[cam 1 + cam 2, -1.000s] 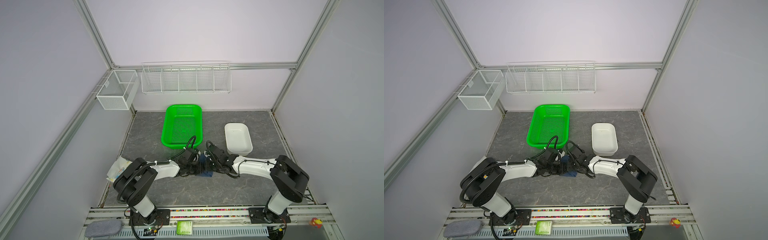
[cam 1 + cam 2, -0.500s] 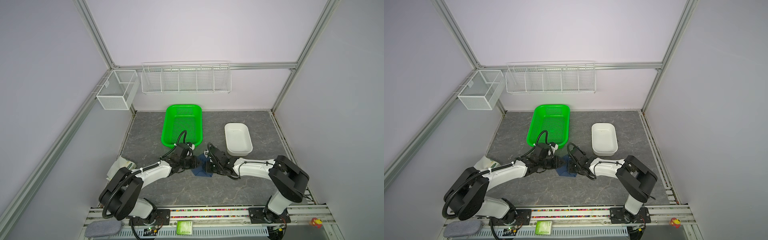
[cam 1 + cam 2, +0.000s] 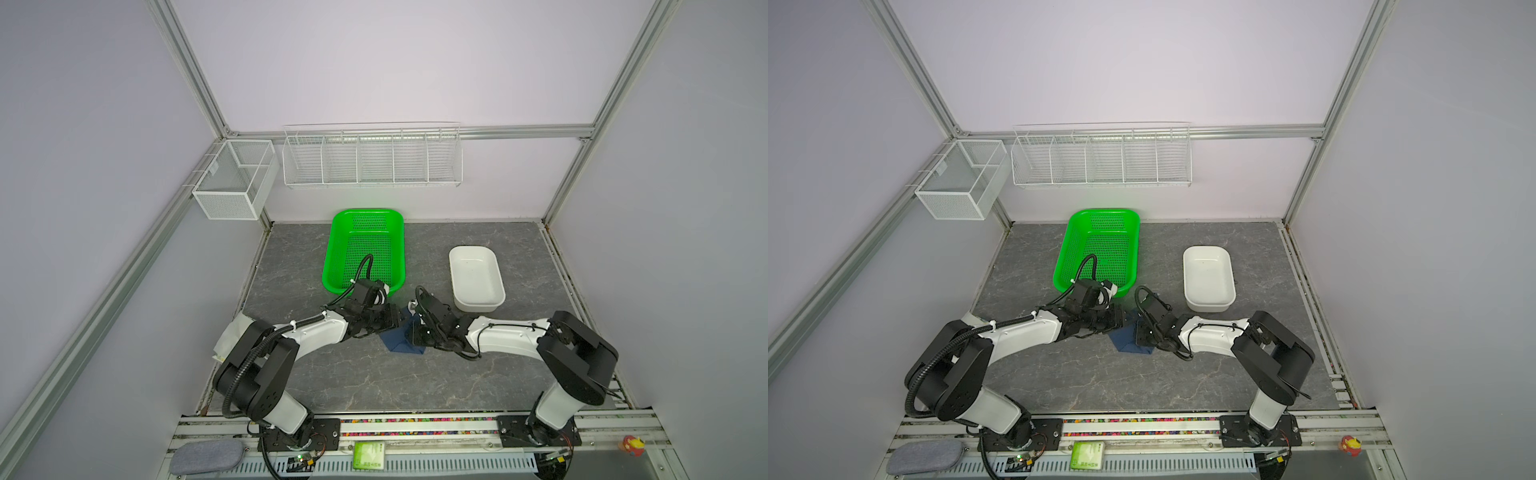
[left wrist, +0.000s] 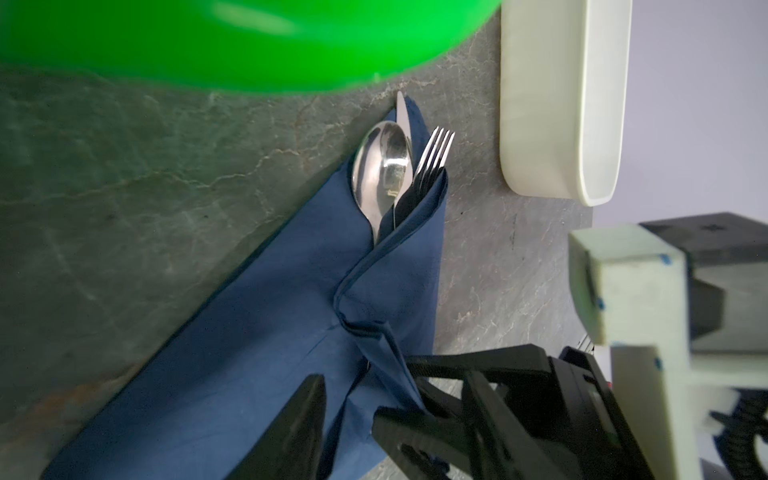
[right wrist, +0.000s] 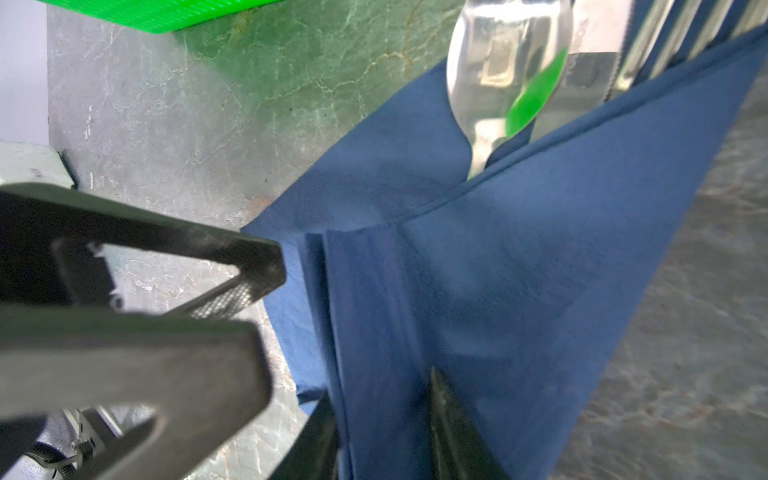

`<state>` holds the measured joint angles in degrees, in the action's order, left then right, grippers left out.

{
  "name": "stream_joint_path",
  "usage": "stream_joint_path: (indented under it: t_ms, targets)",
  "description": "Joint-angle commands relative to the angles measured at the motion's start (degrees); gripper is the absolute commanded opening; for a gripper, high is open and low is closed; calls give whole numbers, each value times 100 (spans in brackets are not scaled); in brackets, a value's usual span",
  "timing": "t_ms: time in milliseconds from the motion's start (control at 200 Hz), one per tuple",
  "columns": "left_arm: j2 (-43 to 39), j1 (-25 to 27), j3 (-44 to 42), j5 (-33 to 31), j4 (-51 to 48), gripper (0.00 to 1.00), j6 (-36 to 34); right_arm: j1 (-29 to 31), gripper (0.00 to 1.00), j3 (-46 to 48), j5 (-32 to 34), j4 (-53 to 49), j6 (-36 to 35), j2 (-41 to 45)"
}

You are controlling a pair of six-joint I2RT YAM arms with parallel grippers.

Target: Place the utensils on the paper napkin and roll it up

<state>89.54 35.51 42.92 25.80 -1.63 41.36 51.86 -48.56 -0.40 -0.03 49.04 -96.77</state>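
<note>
Pinches a pleat of the paper napkin, lying on the surface, in the right end effector. Holds the left end effector parted and empty just beside the sheet. Farther out, shows the utensils, spoon, knife, fork, poking from the fold. Beyond, green basket and white tray.

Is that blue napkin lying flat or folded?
Folded, not yet rolled: a flap of the napkin covers the handles, while spoon, fork and knife tips poke out.
</note>
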Motion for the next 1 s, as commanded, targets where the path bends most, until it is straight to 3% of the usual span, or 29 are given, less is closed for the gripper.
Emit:
stream_joint_path:
  t_ms: [0,520,765,995]
  targets:
    - [145,-24,204,20,-62,54,47,33,34,110,-65,86,45,97]
    - [667,70,642,-219,-668,47,-155,28,34,145,-101,118,-12,128]
    - [531,79,682,-642,-1089,48,-60,27,33,144,-83,100,-27,141]
    - [532,130,742,-594,-1244,50,48,31,32,136,-70,74,-38,165]
